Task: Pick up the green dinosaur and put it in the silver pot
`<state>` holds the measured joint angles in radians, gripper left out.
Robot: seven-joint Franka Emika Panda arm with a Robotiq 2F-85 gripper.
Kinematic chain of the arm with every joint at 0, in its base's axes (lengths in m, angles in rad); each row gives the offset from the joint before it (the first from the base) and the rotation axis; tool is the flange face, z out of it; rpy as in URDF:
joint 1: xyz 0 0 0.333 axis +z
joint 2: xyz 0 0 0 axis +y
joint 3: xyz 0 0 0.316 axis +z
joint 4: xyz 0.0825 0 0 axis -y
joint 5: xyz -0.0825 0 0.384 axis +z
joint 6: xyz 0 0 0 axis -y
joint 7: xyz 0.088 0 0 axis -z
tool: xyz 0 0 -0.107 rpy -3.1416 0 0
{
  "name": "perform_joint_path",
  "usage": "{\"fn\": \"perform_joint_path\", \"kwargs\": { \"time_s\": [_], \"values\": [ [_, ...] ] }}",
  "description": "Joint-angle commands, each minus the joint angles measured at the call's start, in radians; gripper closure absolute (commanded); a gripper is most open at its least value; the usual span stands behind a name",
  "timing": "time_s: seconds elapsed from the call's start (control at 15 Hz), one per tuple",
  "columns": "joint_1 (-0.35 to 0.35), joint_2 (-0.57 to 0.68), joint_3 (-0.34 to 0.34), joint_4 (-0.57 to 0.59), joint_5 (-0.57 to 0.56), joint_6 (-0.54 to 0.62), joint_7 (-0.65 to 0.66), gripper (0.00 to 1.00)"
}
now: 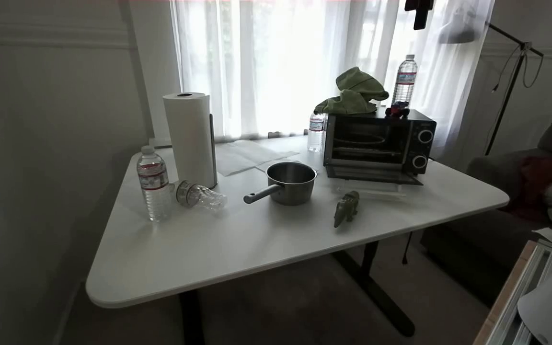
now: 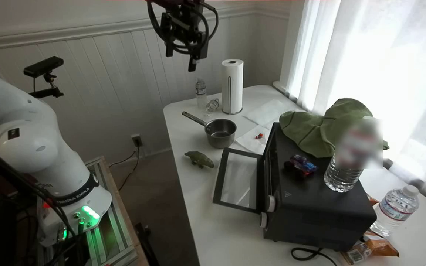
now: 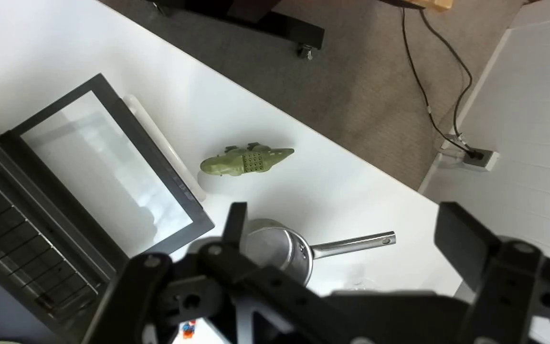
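Observation:
The green dinosaur [image 1: 347, 209] stands on its feet on the white table near its front edge, and shows in both exterior views [image 2: 199, 159]. In the wrist view the dinosaur [image 3: 246, 160] lies above and left of the jaws. The silver pot [image 1: 297, 194] stands on the table beside the dinosaur, also in an exterior view [image 2: 218, 142]. In the wrist view the pot [image 3: 299, 258] is partly hidden behind a finger, its handle pointing right; the visible inside looks empty. My gripper [image 3: 344, 222] is open with nothing between its fingers. It hangs high above the table in an exterior view [image 2: 181, 59].
A toaster oven [image 1: 422, 143] stands with its glass door [image 2: 239, 179] lowered onto the table near the dinosaur. A green cloth [image 1: 352, 98], a bottle [image 1: 404, 84] and a toy car [image 2: 300, 165] sit on it. A paper towel roll [image 1: 187, 139] and a bottle stand beyond the handle, and another bottle lies on its side.

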<state>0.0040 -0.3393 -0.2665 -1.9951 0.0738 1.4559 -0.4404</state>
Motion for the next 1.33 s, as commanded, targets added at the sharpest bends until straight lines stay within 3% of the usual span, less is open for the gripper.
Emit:
{"fn": "perform_joint_path", "kwargs": {
  "time_s": [0.0,0.27,0.6,1.27],
  "values": [
    [-0.029,0.004,0.023,0.003,0.007,-0.003,-0.007,0.0],
    [-0.028,-0.002,0.027,-0.015,0.002,0.008,-0.004,0.0],
    [-0.082,-0.022,0.059,-0.115,0.03,0.049,0.267,0.0],
    [-0.147,0.006,0.14,-0.476,0.058,0.532,0.744,0.0]
  ]
}}
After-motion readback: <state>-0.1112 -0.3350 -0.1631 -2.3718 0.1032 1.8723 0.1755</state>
